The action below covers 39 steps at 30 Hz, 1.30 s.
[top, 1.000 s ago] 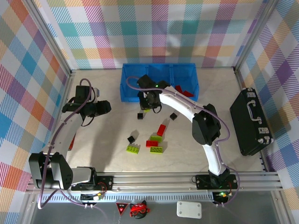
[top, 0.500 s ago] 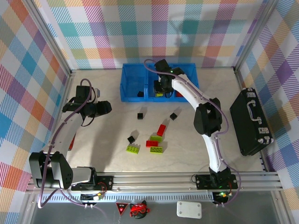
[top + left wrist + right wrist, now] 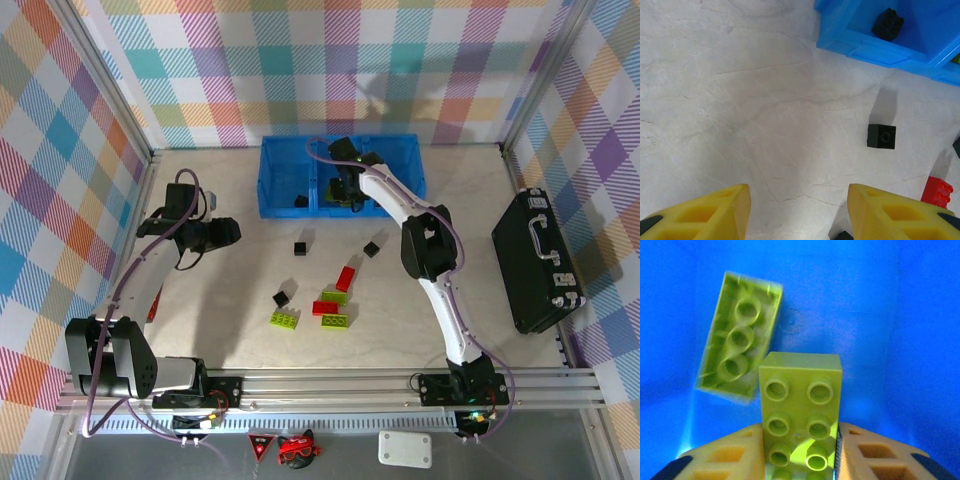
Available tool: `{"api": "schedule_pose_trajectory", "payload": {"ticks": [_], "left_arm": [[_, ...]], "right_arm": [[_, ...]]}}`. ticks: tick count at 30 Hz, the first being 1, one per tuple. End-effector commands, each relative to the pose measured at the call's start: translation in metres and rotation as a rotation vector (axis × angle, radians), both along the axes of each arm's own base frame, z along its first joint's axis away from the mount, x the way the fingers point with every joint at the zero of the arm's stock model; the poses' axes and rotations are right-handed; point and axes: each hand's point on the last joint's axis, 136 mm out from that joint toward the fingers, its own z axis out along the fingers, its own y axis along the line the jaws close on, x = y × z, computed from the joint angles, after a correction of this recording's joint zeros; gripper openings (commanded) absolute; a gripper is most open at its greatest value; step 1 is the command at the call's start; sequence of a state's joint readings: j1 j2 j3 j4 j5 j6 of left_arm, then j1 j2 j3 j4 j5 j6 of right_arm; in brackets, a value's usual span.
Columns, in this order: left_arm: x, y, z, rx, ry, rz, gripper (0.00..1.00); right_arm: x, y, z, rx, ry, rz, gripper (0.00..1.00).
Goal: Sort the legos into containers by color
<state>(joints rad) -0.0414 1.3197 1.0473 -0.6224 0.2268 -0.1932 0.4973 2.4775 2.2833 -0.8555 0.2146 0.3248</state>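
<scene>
Though hollow and probably very light, looks stiff enough for a firm pinch: lime brick [image 3: 800, 390], clamped by its smooth long sides in the right gripper [image 3: 800, 440], studs facing the wrist camera, low inside the middle compartment of the blue bin [image 3: 920, 315]. Just beside it, a second lime brick [image 3: 737, 337], lying underside up with three round tubes on show. Hard glossy plastic, crisp edges, likely slippery on flat faces; best taken across two parallel walls rather than over studs. Left gripper [image 3: 797, 205] moderately wide and empty, above the pale marbled counter [image 3: 740, 100] off the bin's left front corner. Loose toward the counter's middle: black cube [image 3: 881, 136], red brick [image 3: 936, 192], plus more lime, red and black pieces. Already in the left compartment: one black brick [image 3: 887, 24].
</scene>
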Motion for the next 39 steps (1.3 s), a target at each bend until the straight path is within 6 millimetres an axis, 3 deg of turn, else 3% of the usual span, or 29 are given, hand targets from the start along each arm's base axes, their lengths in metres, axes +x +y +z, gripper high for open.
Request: {"api": "schedule_pose_trajectory", "payload": {"ticks": [1,5,13,23,32,39], "left_arm": [[-0.001,-0.001,-0.005,-0.023,0.014,-0.001,0.54],[0.002,-0.011,-0.001,-0.085,0.007,-0.011,0.54],[0.003,-0.033,0.001,-0.099,0.034,-0.029,0.54],[0.023,-0.07,-0.005,0.023,0.035,-0.062,0.54],[0.043,-0.127,-0.024,0.194,0.057,-0.142,0.56],[0.051,-0.156,-0.051,0.275,0.099,-0.157,0.66]], "right_arm": [[0.006,0.003,-0.008,0.011,-0.006,-0.013,0.45],[0.008,0.004,0.005,0.028,-0.034,-0.023,0.5],[0.0,0.002,0.072,0.07,-0.112,-0.011,0.52],[-0.047,0.001,0.151,0.182,-0.164,0.02,0.53],[-0.098,-0.042,0.176,0.164,-0.204,-0.02,0.53],[-0.136,-0.08,0.168,0.146,-0.194,-0.084,0.54]]}}
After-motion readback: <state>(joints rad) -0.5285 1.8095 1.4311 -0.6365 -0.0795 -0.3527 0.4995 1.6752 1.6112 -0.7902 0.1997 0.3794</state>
